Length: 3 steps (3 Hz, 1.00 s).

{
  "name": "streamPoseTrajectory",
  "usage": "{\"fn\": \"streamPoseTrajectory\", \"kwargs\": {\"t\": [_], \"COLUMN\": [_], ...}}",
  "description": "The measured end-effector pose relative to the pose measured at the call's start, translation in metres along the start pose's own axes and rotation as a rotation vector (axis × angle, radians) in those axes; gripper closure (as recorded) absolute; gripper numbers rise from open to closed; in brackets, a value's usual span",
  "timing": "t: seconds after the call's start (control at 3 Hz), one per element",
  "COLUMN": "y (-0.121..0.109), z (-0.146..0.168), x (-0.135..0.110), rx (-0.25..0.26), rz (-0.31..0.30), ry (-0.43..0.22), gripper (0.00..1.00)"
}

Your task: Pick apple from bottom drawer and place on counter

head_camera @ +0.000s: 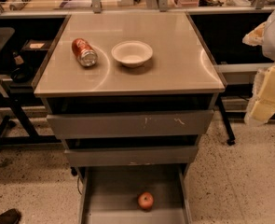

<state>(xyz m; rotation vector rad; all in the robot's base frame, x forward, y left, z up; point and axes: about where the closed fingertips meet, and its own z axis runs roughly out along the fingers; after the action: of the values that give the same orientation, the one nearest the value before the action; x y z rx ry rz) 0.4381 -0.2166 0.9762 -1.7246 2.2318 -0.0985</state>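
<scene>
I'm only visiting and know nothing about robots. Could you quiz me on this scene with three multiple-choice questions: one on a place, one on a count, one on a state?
1. Where is the apple?
A) on the floor B) in the bottom drawer C) on a shelf

2. How many things lie on the counter?
A) one B) two C) four

3. The soda can is:
A) upright B) on its side C) inside a drawer

Answers:
1 B: the apple rests in the pulled-out lowest tray.
2 B: only the soda can and the white bowl are there.
3 B: its top faces the camera.

The gripper is at the view's right edge, beside the counter and far from the apple.
</scene>
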Motion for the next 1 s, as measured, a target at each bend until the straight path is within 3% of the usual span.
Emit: {"fn": "streamPoseTrajectory", "kwargs": {"t": [0.67,1.0], "y": [0.003,0.026], "z": [0.006,0.030], "x": [0.000,-0.009], "rx": [-0.005,-0.022], "rz": [0.009,0.036], "ry": [-0.013,-0.079], "gripper": [0.00,0.00]}}
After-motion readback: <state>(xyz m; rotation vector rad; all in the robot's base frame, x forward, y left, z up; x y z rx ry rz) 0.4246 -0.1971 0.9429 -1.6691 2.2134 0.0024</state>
